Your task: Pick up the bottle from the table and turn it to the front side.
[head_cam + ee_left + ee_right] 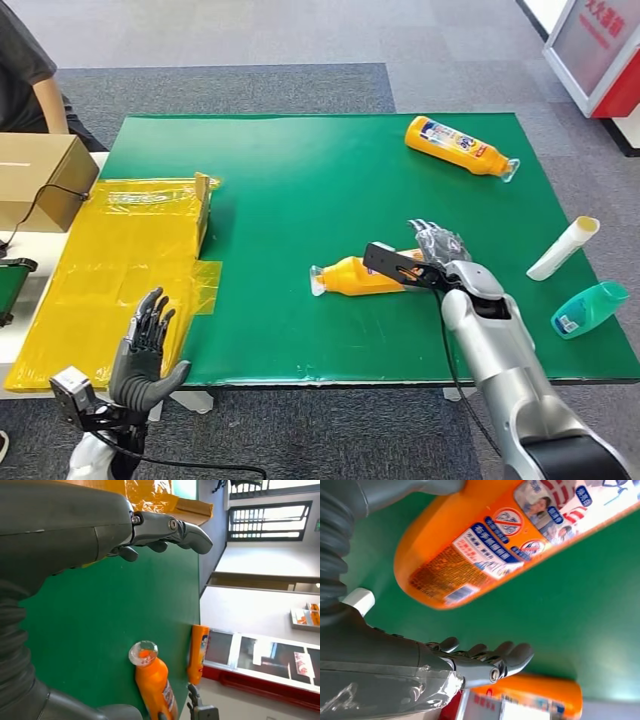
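An orange plastic bottle (361, 276) with a clear cap lies on its side near the middle of the green table mat (302, 180), cap pointing toward the yellow plastic sheet (113, 270), and the right hand (438, 250) sits at its base end with fingers spread; whether they actually touch the bottle I cannot tell. The left hand (147, 350) hovers at the near edge of the table over the yellow sheet, fingers apart and holding nothing. A second orange bottle (456, 146) lies at the far right of the mat, well apart, with a white tube (562, 248) and a teal bottle (589, 308) at the right edge.
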